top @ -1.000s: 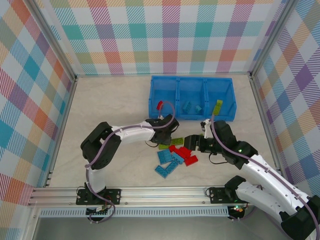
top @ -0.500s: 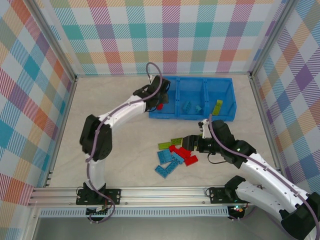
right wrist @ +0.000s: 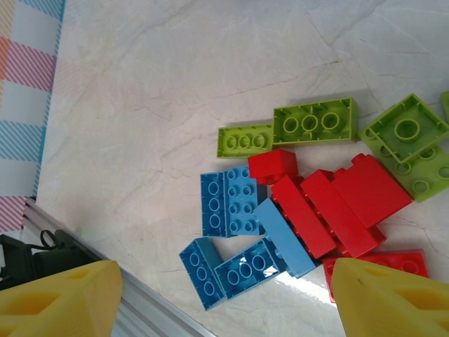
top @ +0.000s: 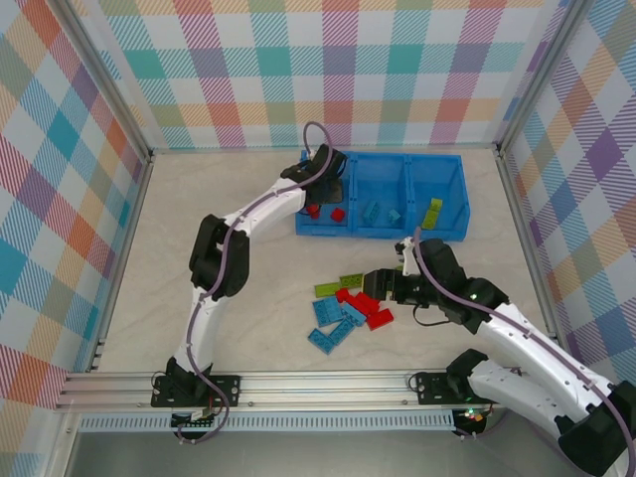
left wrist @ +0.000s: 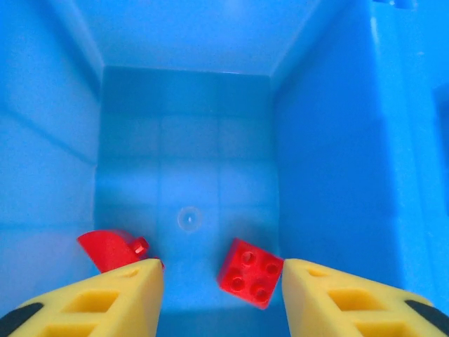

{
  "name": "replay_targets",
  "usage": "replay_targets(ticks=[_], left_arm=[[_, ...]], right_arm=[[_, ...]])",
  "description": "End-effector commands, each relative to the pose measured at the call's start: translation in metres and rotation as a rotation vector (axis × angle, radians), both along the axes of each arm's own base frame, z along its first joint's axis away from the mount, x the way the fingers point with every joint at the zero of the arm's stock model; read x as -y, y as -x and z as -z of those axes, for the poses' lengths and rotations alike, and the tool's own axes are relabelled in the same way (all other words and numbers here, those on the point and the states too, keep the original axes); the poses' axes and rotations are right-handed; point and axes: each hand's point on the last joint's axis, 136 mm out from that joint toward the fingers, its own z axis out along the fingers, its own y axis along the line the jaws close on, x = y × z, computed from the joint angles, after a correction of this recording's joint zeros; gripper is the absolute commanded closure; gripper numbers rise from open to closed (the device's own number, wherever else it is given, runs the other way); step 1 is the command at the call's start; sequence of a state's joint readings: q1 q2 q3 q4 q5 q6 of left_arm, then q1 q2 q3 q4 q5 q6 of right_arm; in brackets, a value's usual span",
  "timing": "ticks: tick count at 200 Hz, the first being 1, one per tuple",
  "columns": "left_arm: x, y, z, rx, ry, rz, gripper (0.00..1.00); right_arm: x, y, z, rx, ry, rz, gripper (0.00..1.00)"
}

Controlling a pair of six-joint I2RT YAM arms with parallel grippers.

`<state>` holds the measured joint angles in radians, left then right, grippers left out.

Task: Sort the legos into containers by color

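Legos (top: pixel 348 303): hard, light, glossy plastic. They won't deform but will likely skate on the tabletop (top: pixel 169 229) if nudged. Best hold is across the two long flat sides, not the studs. The loose pile sits just near-side of the containers (top: pixel 383 156), and the bricks touch, so start with an outer one. Left claw (left wrist: pixel 219 275) is spread wide inside the left compartment, empty — two red bricks (left wrist: pixel 250 272) lie on the floor beneath it. Right claw (right wrist: pixel 224 298) hangs over the pile, wide open, holding nothing.

Marbled table (top: pixel 179 199) carries the blue bin tray (top: pixel 383 232) and loose legos (top: pixel 360 303).
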<state>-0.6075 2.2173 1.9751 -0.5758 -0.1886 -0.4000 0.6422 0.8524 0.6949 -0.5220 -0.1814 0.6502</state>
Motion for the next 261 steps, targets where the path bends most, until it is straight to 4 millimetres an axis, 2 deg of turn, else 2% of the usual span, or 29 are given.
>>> replay_targets(ticks=[1,8,12,24,27,47,58,72,97,126,135,158,193,214,261], left_arm=[[0.003,0.028,-0.082,0.088,0.114,0.047,0.5],[0.003,0.039,-0.097,0.11,0.135,0.061,0.5],[0.002,0.046,-0.099,0.113,0.141,0.068,0.5],[0.0,0.073,-0.122,0.157,0.177,0.107,0.5],[0.0,0.081,-0.132,0.175,0.189,0.121,0.5],[0.001,0.141,-0.156,0.248,0.189,0.28,0.5],[0.002,0.177,-0.168,0.303,0.161,0.395,0.5],[-0.002,0.22,-0.174,0.362,0.094,0.542,0.5],[-0.026,0.279,-0.167,0.399,-0.025,0.724,0.51],[-0.056,0.334,-0.139,0.379,-0.096,0.971,0.51],[-0.063,0.348,-0.129,0.384,-0.116,1.051,0.47],[-0.077,0.376,-0.109,0.479,-0.166,1.252,0.34],[-0.074,0.392,-0.101,0.686,-0.161,1.387,0.13],[-0.074,0.393,-0.092,0.673,-0.181,1.414,0.11],[-0.074,0.397,-0.069,0.591,-0.187,1.453,0.08]], right_arm=[[0.0,-0.004,-0.004,-0.001,0.03,0.01,0.21],[0.001,-0.005,-0.001,-0.008,0.051,0.008,0.21],[0.001,-0.006,-0.001,-0.009,0.06,0.01,0.21],[0.012,-0.01,0.007,-0.02,0.138,0.053,0.21],[0.016,-0.012,0.009,-0.023,0.165,0.069,0.21],[0.043,-0.023,0.027,-0.063,0.34,0.183,0.21],[0.044,-0.029,0.034,-0.083,0.386,0.201,0.22],[0.037,-0.04,0.044,-0.099,0.404,0.205,0.22],[0.022,-0.063,0.06,-0.097,0.41,0.212,0.22],[0.02,-0.086,0.083,-0.128,0.469,0.249,0.24],[0.019,-0.089,0.09,-0.141,0.477,0.265,0.26],[0.021,-0.094,0.105,-0.172,0.473,0.331,0.3],[0.018,-0.089,0.12,-0.273,0.417,0.412,0.31],[0.013,-0.085,0.129,-0.312,0.375,0.428,0.33],[0.018,-0.082,0.139,-0.336,0.39,0.462,0.54]])
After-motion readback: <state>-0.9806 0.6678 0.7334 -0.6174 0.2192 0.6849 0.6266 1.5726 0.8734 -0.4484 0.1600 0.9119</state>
